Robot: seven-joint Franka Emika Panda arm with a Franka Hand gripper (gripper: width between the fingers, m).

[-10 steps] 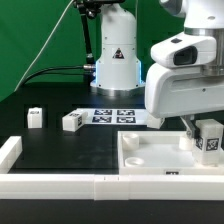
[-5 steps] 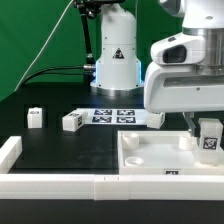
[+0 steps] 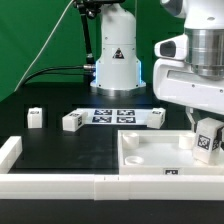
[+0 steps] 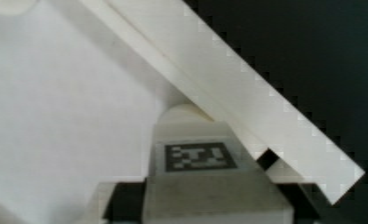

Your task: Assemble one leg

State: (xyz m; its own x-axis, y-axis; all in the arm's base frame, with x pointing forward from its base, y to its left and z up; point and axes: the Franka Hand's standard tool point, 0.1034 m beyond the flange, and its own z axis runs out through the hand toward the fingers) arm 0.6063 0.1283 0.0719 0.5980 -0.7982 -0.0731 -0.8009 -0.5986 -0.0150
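Note:
My gripper (image 3: pixel 207 140) is shut on a leg (image 3: pixel 209 135), a small white block with a black-and-white tag, and holds it over the exterior view's right side of the large white square piece (image 3: pixel 150 160). In the wrist view the leg (image 4: pixel 199 150) sits between my dark fingers (image 4: pixel 135 200), with the gripper (image 4: pixel 199 203) above the piece's white floor (image 4: pixel 65 110) beside its raised rim (image 4: pixel 252 90). I cannot tell whether the leg touches the piece. Three more legs lie on the black table: one (image 3: pixel 35 117), a second (image 3: pixel 72 121) and a third (image 3: pixel 157 118).
The marker board (image 3: pixel 112 116) lies behind the white piece, in front of the robot base (image 3: pixel 115 60). A white border wall (image 3: pixel 60 185) runs along the table's front, with a raised end (image 3: pixel 10 150) at the exterior view's left.
My gripper has stayed in place with the leg still in it. The leg next to the marker board has come fully into sight at the board's right end.

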